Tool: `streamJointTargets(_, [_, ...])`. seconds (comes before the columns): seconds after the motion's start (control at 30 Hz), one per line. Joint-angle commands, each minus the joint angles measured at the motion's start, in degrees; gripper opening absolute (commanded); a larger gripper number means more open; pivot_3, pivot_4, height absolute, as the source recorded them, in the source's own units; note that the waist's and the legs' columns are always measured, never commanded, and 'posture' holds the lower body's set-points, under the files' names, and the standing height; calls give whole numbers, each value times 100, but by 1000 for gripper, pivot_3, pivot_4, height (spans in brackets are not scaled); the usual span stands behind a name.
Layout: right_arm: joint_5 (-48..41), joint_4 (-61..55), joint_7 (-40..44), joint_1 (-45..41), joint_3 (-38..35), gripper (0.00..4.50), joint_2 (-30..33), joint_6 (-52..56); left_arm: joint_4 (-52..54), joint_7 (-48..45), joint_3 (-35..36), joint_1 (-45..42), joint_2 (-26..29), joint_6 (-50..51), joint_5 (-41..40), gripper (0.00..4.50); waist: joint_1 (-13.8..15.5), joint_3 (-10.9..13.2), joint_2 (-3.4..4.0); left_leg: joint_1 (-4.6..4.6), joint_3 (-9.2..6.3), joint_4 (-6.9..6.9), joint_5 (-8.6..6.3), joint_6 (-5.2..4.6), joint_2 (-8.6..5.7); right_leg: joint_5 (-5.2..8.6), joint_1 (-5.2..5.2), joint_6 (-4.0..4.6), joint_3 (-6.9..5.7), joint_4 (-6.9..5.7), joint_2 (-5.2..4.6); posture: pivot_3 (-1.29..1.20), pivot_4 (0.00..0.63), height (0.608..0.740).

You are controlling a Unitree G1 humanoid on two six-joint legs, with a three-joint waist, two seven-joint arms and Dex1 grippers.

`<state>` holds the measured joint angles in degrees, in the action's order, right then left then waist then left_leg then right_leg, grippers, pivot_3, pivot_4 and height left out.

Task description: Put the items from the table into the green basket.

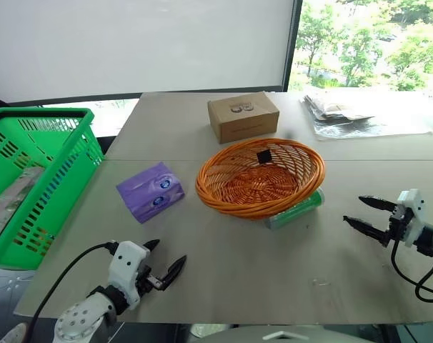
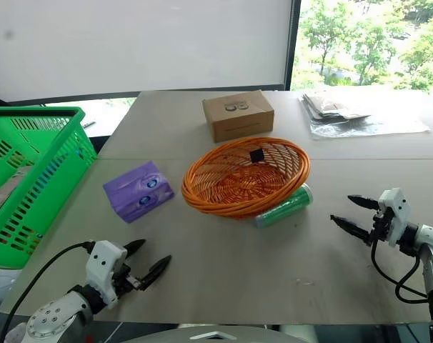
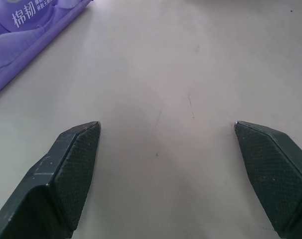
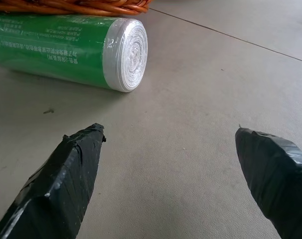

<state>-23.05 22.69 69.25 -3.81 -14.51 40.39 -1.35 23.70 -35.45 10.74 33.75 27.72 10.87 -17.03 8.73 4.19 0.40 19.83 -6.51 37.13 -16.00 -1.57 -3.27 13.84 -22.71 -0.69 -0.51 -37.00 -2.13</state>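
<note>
Green basket (image 1: 56, 168) beside the table (image 1: 238, 250); orange wicker basket (image 1: 259, 175) holds one small black thing; both pincers gape wide, holding nothing.

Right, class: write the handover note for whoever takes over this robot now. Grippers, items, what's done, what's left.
Left gripper: open, empty, over the table's near edge.
Right gripper: open, empty, facing the green roll of bags.
Purple pack lies nearest the green basket; the roll lies on its side beside the orange wicker basket; the cardboard box sits behind it.
Done: none of these three moved.
Left: all three into the green basket.
</note>
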Motion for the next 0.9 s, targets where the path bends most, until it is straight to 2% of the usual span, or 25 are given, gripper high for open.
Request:
streamJointTargets(0.03, [-117,-145,-13,-28,-210,4500,90,-76,107,-58,39,-41,29,-165,8,4452,0,0,0,0,0,0,0,0,0,0,0,0,0,0,0,195,25,740])
streamJointTargets(0.6, [-163,-203,-55,-182,-235,4500,129,-184,-91,-201,132,-237,40,-349,-46,4452,0,-3,0,-2,5,1,0,0,1,-1,0,0,4,0,2,195,19,740])
streamJointTargets(0.73, [-49,-618,-93,-463,-178,4500,530,129,329,-549,443,-122,431,-253,-260,4452,-15,-5,7,-3,10,2,0,0,4,-2,-2,0,8,-3,5,189,15,740])
streamJointTargets(0.9, [122,-1340,437,-1011,263,4500,1140,89,971,-1570,1306,185,1242,394,-1589,4452,-22,-2,-1,-4,10,2,-1,0,10,-1,-2,2,5,-1,9,203,14,740])
